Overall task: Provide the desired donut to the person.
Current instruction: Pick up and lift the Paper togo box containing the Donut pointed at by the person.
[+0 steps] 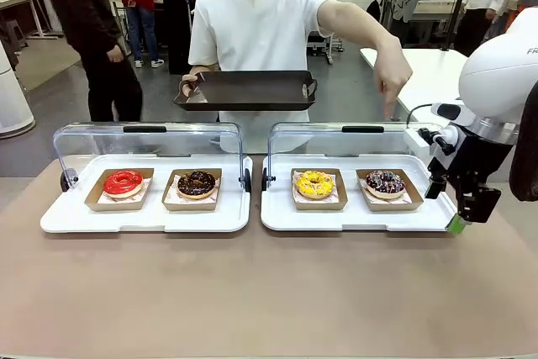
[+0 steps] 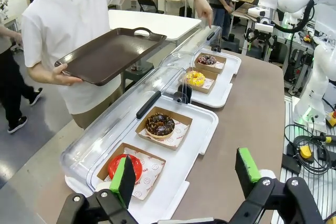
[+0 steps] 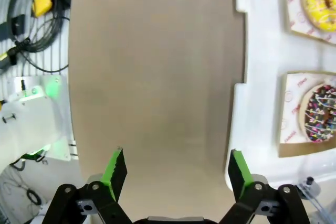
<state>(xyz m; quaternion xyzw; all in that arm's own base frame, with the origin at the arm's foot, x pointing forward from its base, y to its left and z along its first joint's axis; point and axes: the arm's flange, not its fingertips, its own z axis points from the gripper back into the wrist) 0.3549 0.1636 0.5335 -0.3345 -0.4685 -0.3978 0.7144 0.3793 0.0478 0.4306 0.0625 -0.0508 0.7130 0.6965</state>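
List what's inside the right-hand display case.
Yellow donut and chocolate sprinkled donut, each in a paper-lined cardboard tray. The liner directly beneath each donut is covered.

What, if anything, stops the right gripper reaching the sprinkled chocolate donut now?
Likely nothing, so yes: the right gripper, open, hangs beside the white tray, the sprinkled chocolate donut lies at its near end, and the clear cover is rolled back behind.

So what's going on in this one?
A person across the table holds a dark tray in one hand and points down with the other hand toward the sprinkled chocolate donut at the right end of the row. All four donuts sit uncovered in front of raised clear lids. The left gripper and right gripper are open and empty; the right one hangs beside that end.
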